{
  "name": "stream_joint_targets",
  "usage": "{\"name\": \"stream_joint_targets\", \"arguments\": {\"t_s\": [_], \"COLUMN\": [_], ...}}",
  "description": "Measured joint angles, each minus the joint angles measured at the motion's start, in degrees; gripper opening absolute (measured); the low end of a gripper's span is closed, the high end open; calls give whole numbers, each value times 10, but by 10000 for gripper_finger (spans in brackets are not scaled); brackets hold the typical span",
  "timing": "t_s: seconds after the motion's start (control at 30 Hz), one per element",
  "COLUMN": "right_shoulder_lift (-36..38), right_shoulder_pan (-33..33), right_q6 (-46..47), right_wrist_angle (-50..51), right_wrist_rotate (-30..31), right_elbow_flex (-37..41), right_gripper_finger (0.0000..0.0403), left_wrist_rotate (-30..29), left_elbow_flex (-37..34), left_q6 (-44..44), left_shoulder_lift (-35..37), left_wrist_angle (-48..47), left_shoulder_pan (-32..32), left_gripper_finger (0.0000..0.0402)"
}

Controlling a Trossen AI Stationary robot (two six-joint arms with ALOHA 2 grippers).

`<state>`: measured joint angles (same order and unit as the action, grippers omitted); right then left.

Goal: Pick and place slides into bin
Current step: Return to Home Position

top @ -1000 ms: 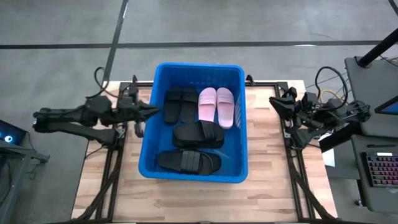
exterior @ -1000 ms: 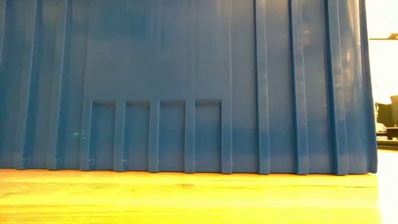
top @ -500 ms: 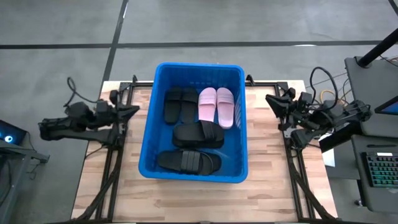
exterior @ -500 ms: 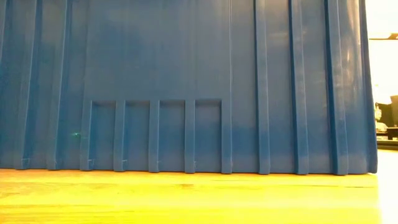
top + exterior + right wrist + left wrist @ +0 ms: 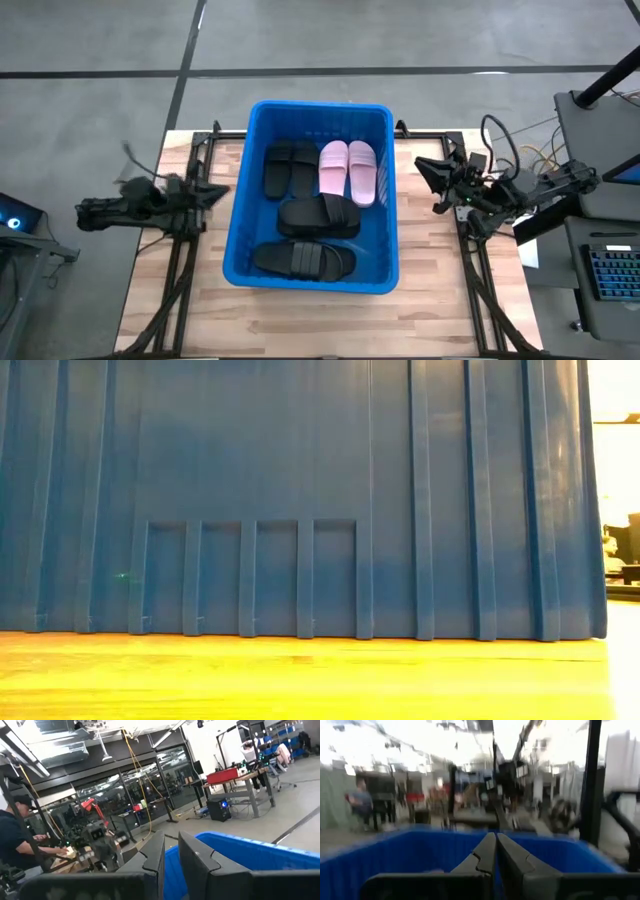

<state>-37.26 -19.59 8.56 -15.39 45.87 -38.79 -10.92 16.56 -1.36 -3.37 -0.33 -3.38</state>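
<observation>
The blue bin (image 5: 386,200) stands on the middle of the wooden table (image 5: 440,300); its near wall (image 5: 300,480) fills the low view. On its floor lie a black pair of slides (image 5: 289,168), a pink pair (image 5: 348,172), more black ones (image 5: 320,216), and a black slide (image 5: 303,260) nearest the front wall. My left gripper (image 5: 225,188) (image 5: 495,840) hovers shut, outside the bin's left wall and pointing at it. At the table's right, my right gripper (image 5: 425,170) (image 5: 171,845) hovers outside the bin's right wall (image 5: 240,850), with a narrow gap and nothing between its fingers.
Black frame rails run along the table's left (image 5: 185,260) and right (image 5: 480,280) sides under the arms. A desk with a keyboard (image 5: 610,270) stands right of the table. A person (image 5: 12,835) sits in the room beyond, another (image 5: 360,802) farther off.
My left gripper has drawn back from the bin's left rim toward the table's left edge and sunk lower, staying shut. My right gripper has crept a little toward the bin's right wall and turned slightly at the wrist. The slides and the bin have kept still.
</observation>
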Motion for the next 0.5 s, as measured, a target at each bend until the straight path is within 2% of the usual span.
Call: {"name": "stream_joint_targets", "arguments": {"t_s": [0.2,0.33,0.43,0.5], "right_shoulder_lift": [-38,-67,-86,-96], "right_shoulder_pan": [0,0,0,0], "right_q6": [16,-33,-52,-60], "right_wrist_angle": [-37,-103,-112,-112], "right_wrist_rotate": [8,7,4,3], "right_elbow_flex": [0,-1,-10,-18], "right_gripper_finger": [47,47,47,47], "left_wrist_rotate": [2,2,2,4], "left_elbow_flex": [-74,-119,-160,-160], "left_q6": [40,36,36,29], "left_shoulder_lift": [18,14,18,16], "left_wrist_angle": [98,170,223,242], "left_shoulder_pan": [0,0,0,0], "left_gripper_finger": [0,0,0,0]}}
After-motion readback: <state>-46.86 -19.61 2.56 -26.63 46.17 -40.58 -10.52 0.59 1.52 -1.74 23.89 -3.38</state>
